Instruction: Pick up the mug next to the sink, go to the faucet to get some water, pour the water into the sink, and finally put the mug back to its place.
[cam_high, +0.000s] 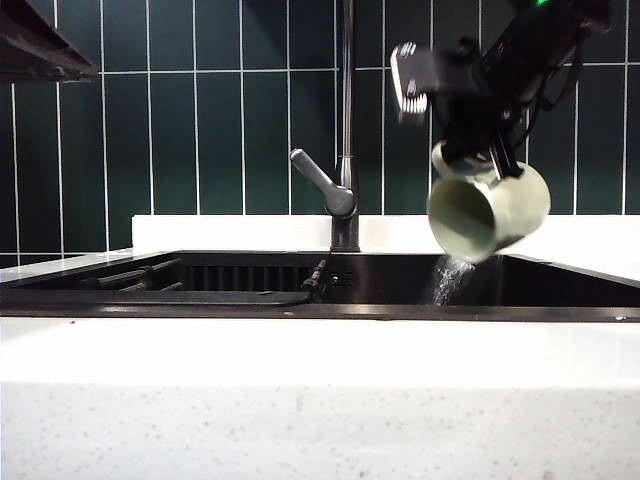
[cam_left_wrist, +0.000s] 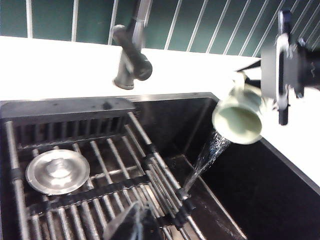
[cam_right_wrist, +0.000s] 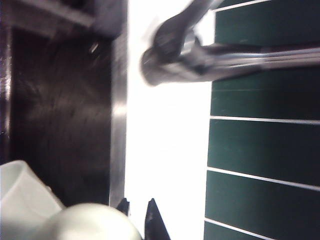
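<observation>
One drain cover (cam_left_wrist: 57, 171) in left wrist view only

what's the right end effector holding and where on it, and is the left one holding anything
The right end effector holds the tipped mug by its handle side, over the sink. The left end effector holds nothing.

You will find nothing to read here: no text, label, brand, number or sign shows on anything in any view. The right wrist view is blurred, so fine print there might escape you.
</observation>
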